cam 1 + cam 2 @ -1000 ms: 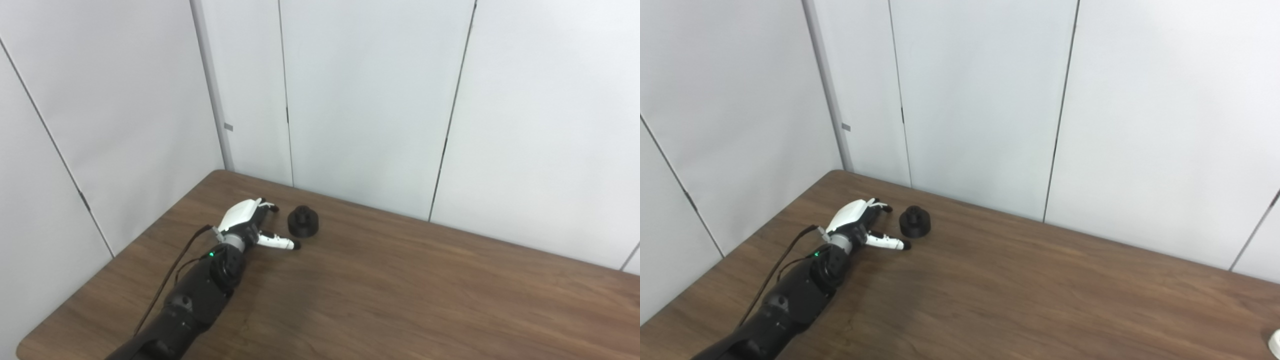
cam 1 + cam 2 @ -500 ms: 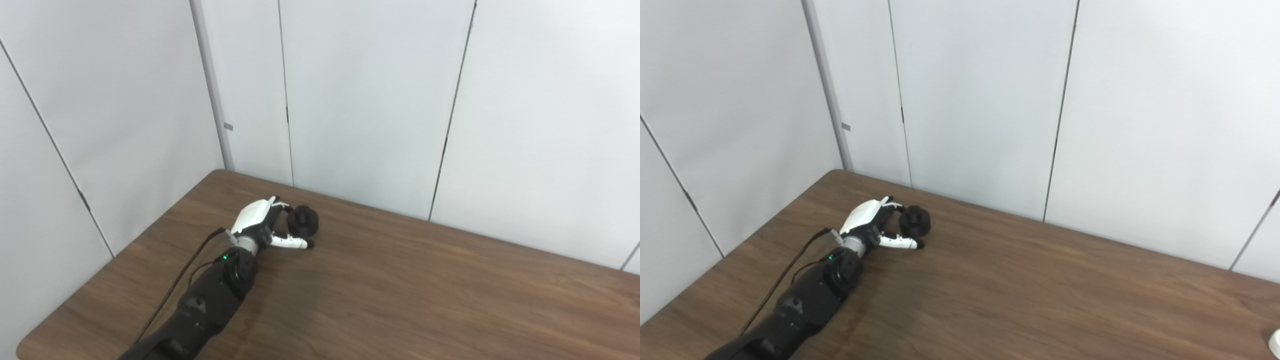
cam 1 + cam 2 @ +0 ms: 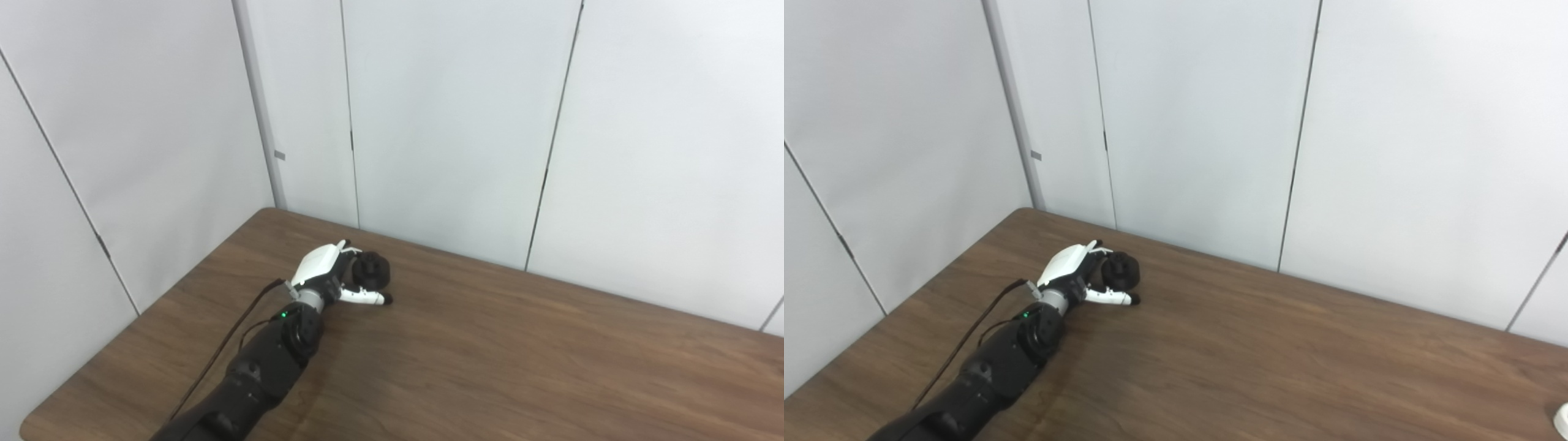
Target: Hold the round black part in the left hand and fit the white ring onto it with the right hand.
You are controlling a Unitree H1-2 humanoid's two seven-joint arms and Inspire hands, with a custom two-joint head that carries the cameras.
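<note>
The round black part [image 3: 372,270] sits on the brown table [image 3: 502,349] near its far left corner; it also shows in the right eye view [image 3: 1123,270]. My left hand [image 3: 329,275] is right against the part's left side. Its fingers reach around the back of the part and its thumb lies stretched along the table in front, so the part sits between them. The fingers look apart, not clamped. A white object, likely the ring [image 3: 1560,420], is cut off by the right eye view's bottom right edge. My right hand is not in view.
White wall panels [image 3: 441,122] stand close behind the table on the far and left sides. The table's left edge [image 3: 153,300] runs diagonally close to my left arm.
My left hand has moved right and forward from a short gap beside the black part to enclosing it between fingers and thumb. The part has stayed in place.
</note>
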